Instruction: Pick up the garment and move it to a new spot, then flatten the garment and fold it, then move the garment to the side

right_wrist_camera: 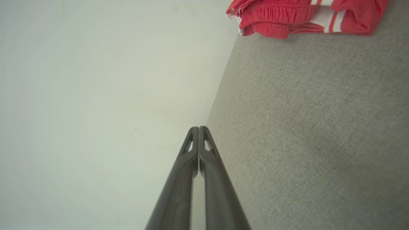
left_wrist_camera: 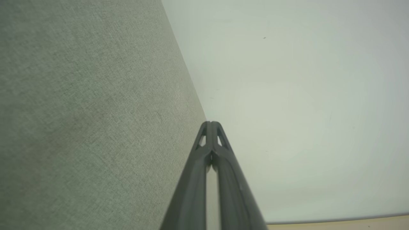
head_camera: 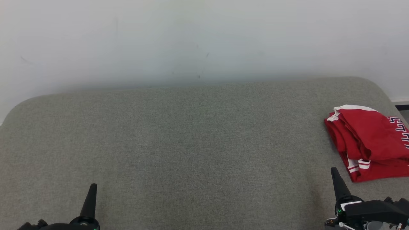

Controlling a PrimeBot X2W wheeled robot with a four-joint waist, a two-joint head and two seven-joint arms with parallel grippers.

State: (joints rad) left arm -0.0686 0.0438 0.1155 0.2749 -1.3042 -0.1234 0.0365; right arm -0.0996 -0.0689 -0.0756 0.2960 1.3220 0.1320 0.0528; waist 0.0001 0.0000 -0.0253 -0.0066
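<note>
The garment (head_camera: pixel 370 142), red with white stripes and lettering, lies folded in a compact stack at the right edge of the grey fabric surface (head_camera: pixel 191 143). In the right wrist view the garment (right_wrist_camera: pixel 287 16) shows its elastic waistband at the top. My right gripper (head_camera: pixel 334 171) is shut and empty, just in front of and left of the garment, not touching it. In its own view the right gripper (right_wrist_camera: pixel 198 127) has its fingers pressed together. My left gripper (head_camera: pixel 93 187) is shut and empty at the lower left, far from the garment. The left gripper (left_wrist_camera: pixel 211 123) tips meet in the left wrist view.
A plain white wall (head_camera: pixel 204 38) rises behind the surface. The surface has rounded far corners, and a strip of floor (head_camera: pixel 403 110) shows past its right edge. Pale flooring (left_wrist_camera: pixel 338 225) appears at the bottom of the left wrist view.
</note>
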